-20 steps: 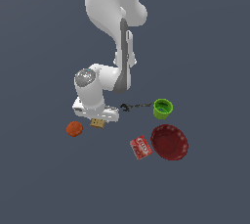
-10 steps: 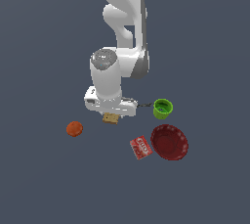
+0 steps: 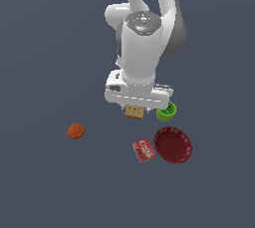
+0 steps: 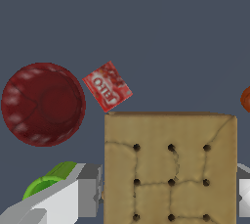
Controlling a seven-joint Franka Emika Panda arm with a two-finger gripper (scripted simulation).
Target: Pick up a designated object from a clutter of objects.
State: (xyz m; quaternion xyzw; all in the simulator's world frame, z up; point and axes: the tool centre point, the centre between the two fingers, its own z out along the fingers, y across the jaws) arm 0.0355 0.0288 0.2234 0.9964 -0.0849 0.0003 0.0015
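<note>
Cracker first: the small flat square tan cracker-like block with its grid of dimples (image 3: 134,112) hangs directly beneath the white wrist housing of the Panda arm, between the fingers of the gripper (image 3: 134,110). In the wrist view you see the same tan block (image 4: 170,168) filling the space between the two grey finger pads (image 4: 89,191), its broad dimpled face turned toward the camera and its edges running square to the pads. The pads press against its opposite sides, so you can take the gripper as clamped on the block rather than merely straddling it.

In the exterior view the block appears clear of the dark grey surface (image 3: 45,187), hanging above it, though you cannot read the gap from these frames. That is the relation your next move turns on: the block sits in line with the gripper's axis, straight below the wrist, so any further travel should be straight up, without tilt.

Around it, the rest of the clutter lies on the surface. The small orange ball (image 3: 75,131) lies well apart toward the exterior view's left. The green cup (image 3: 166,112) sits just beside the gripper on the exterior view's right, partly hidden by the housing. The dark red bowl (image 3: 173,145) and the flat red packet with a white label (image 3: 143,150) rest nearer the camera, the packet just beside the bowl's rim.

Judged from this, the pick looks essentially made; the risk is the thin block slipping in the grip.
</note>
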